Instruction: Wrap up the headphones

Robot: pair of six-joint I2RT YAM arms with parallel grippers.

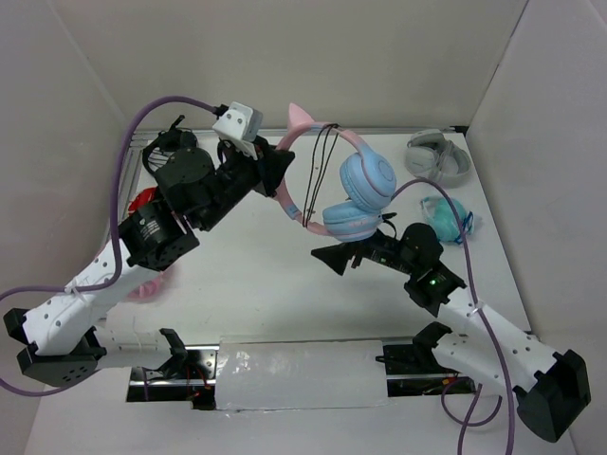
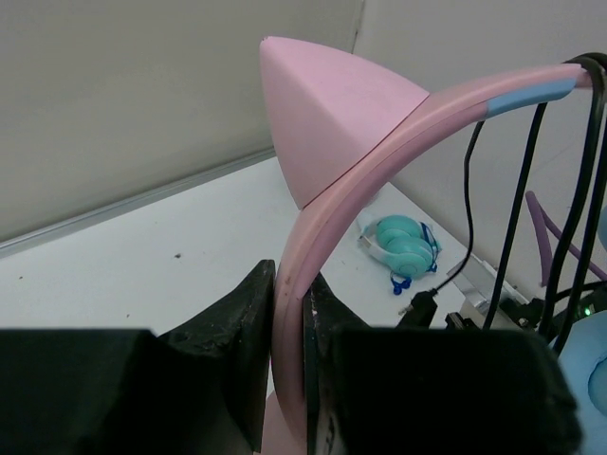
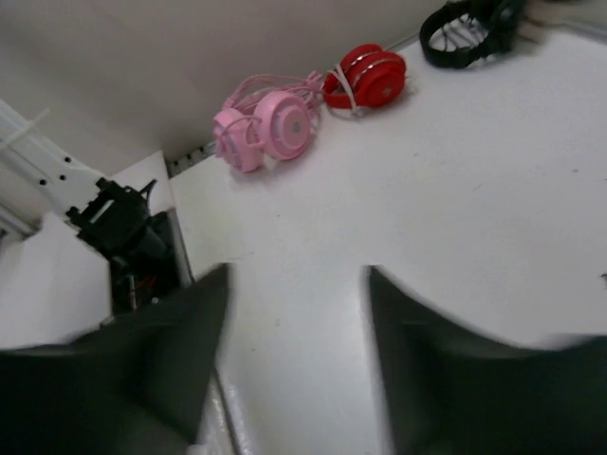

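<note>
- Table (image 1: 247, 284): white, filling most of the top view and walled in by pale panels.
- Left arm (image 1: 152, 237): angling from the lower left of the top view toward upper centre.
- Right arm (image 1: 474, 322): angling from the lower right toward centre.
- Headphones (image 1: 365, 180): hanging in the air at upper centre of the top view. The pink band is arching left and the two light-blue cups are sitting together on its right end.
- Left gripper (image 1: 282, 171): clamping the pink band. In the left wrist view both black fingers (image 2: 242, 332) are pressing flat against the band's sides at bottom centre.
- Right gripper (image 1: 327, 254): sitting just under the cups in the top view and pointing left. In the right wrist view its fingers are standing wide apart (image 3: 299, 284), with only bare table showing between them.
- Grey-white set (image 1: 438, 156): lying at the upper right, near the far wall.
- Teal set (image 1: 446, 218): lying just below the grey-white set; it is also showing small at centre right in the left wrist view (image 2: 403, 248).
- Pink set (image 3: 266, 128) and red set (image 3: 370, 81): lying side by side along the wall, top centre of the right wrist view.
- Black set (image 3: 465, 28): sitting at the top right of that view, partly cropped.
- Cat ear (image 2: 322, 104): pink cone standing on the band, upper centre of the left wrist view.
- Cable (image 1: 327, 171): thin black strands draping over the top of the band and hanging down across the arch. They are showing at the right edge of the left wrist view (image 2: 517, 209).
</note>
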